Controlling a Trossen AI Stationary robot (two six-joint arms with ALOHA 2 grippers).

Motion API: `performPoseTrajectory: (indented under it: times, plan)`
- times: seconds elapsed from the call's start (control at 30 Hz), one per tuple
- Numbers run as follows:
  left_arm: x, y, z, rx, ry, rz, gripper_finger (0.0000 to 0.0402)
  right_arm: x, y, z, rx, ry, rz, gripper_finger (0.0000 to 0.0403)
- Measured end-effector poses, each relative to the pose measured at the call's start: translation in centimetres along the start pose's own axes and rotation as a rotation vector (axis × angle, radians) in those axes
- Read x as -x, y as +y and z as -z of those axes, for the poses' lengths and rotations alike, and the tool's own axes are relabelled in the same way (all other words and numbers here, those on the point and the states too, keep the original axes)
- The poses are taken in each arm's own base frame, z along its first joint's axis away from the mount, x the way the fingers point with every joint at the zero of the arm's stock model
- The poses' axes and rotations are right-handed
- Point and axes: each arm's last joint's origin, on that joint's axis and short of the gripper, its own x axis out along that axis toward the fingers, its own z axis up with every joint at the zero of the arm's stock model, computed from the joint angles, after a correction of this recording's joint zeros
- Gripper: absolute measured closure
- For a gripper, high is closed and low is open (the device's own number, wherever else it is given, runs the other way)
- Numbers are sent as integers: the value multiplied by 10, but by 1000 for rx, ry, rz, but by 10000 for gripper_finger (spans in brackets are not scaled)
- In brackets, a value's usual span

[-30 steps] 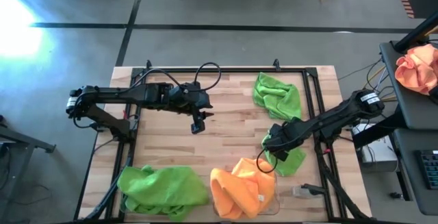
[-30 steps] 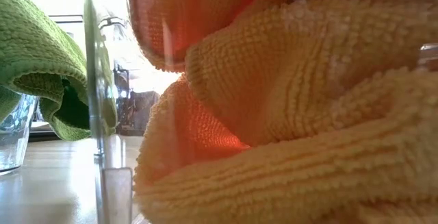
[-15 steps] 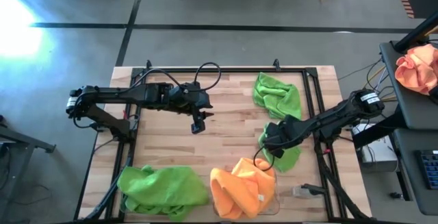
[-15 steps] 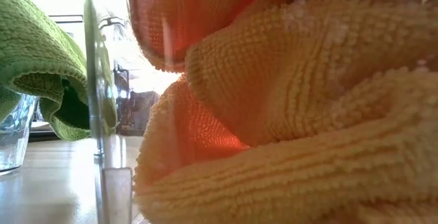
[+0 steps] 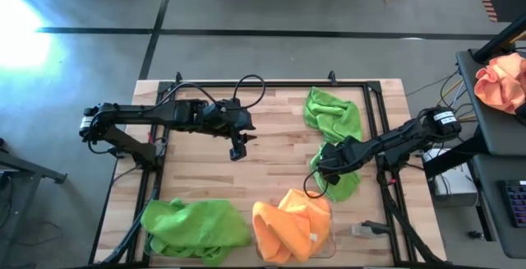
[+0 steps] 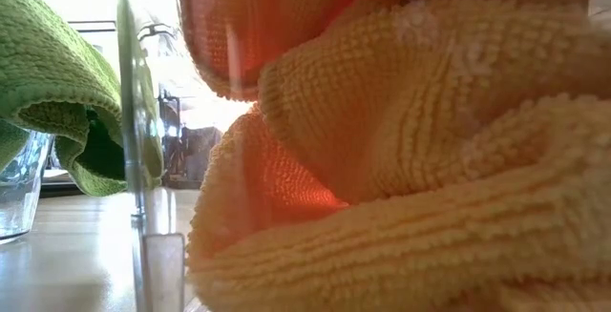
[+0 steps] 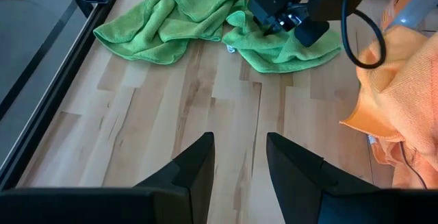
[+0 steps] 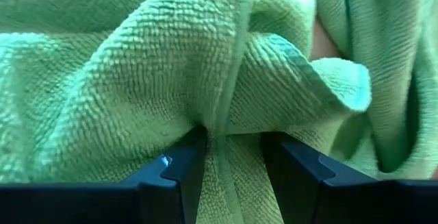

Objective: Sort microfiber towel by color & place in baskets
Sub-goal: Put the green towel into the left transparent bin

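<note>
My right gripper (image 5: 328, 168) is part open at a lime green towel (image 5: 339, 183) lying right of the table's middle, also seen in the left wrist view as towel (image 7: 291, 49) under the right gripper (image 7: 277, 15). A second green towel (image 5: 333, 113) lies spread near the far right corner. More green towels (image 5: 196, 228) fill the near-left basket, one draped over its clear wall (image 6: 129, 112). Orange towels (image 5: 289, 224) are heaped in the other basket (image 5: 332, 234). My left gripper (image 5: 237, 150) hangs open over bare wood at mid-table. My right gripper has its two fingers apart at a raised fold of the green towel (image 8: 220, 125), with several layers gathered in the gap. It comes slanting down from the table's right side. The rest of the towel (image 7: 301, 53) lies slack on the table.
Black rails (image 5: 374, 129) frame the table's left, right and far sides. A peach cloth bundle (image 5: 503, 84) sits on a stand off the table's right. Bare wood (image 5: 271, 166) lies between the two grippers. The orange heap (image 6: 410, 159) blocks most of the low view.
My right gripper has moved a little toward the far edge and the table's left, and the green towel under it has slid along and bunched closer to the fingers.
</note>
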Motion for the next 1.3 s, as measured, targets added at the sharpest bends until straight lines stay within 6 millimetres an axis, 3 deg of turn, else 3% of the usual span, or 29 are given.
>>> performPoseTrajectory:
  times: [0.33, 0.73, 0.83, 1.03, 1.3]
  plan:
    - [0, 0, 0, 0, 0, 0, 283, -6, -2, 2, -124, 19, -29, 270]
    - [0, 0, 0, 3, 0, 0, 283, -4, -1, 2, -155, 21, -57, 385]
    - [0, 0, 0, 3, 0, 0, 283, 2, -2, 1, -176, 30, -66, 392]
    - [0, 0, 0, 3, 0, -1, 283, 37, 2, -17, -192, -63, -168, 393]
    - [0, 0, 0, 3, 1, 0, 283, 105, -3, -43, -211, -292, -286, 393]
